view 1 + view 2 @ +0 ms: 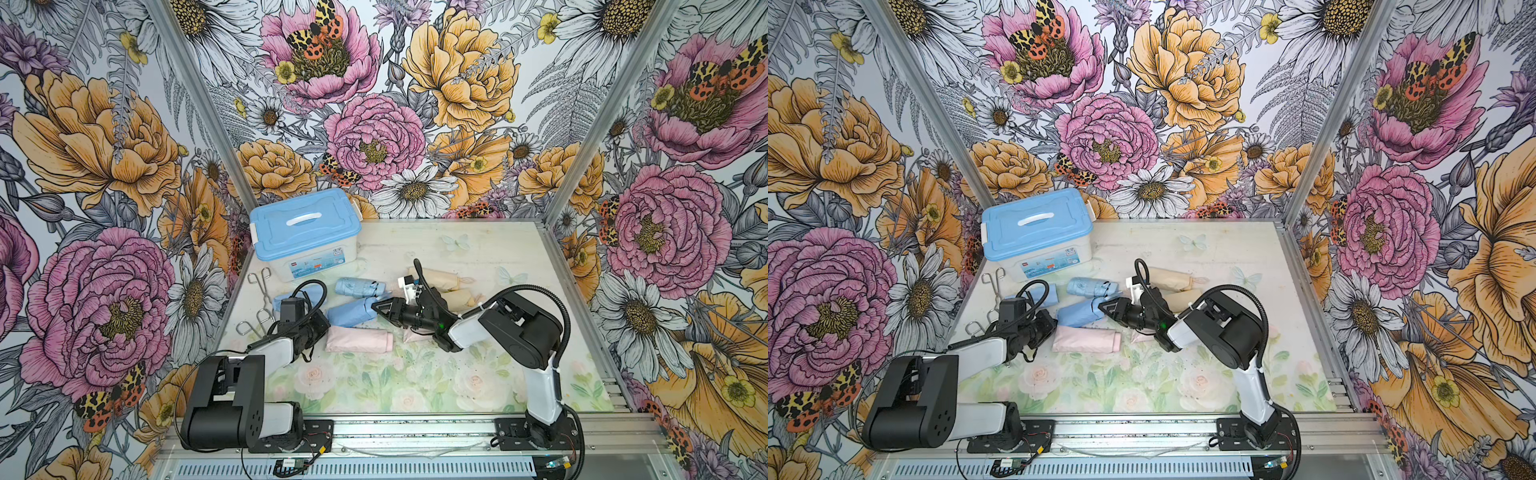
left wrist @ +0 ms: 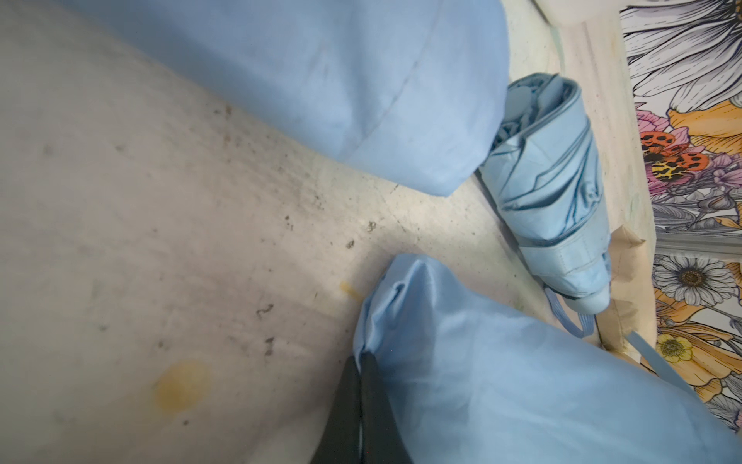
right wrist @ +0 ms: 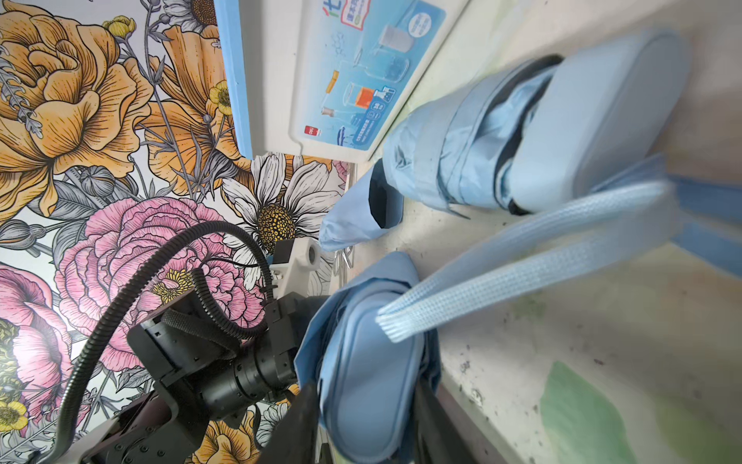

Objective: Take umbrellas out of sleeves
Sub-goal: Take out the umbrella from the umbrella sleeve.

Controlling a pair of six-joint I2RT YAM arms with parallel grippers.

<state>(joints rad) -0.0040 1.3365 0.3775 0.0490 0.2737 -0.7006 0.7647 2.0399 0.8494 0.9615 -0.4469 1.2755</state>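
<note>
Left gripper (image 2: 361, 361) pinches a blue sleeve (image 2: 522, 381) corner, fingers mostly out of shot; right gripper (image 3: 365, 389) clamps the umbrella (image 3: 369, 361) handle, rest buried in that sleeve.

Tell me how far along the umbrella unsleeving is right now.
Done: one blue umbrella lies bare beside an empty blue sleeve. In hand: the left gripper pinches the closed end of a second blue sleeve while the right gripper grips the handle poking from it. Left: a pink sleeved umbrella and two cream ones look unopened.
</note>
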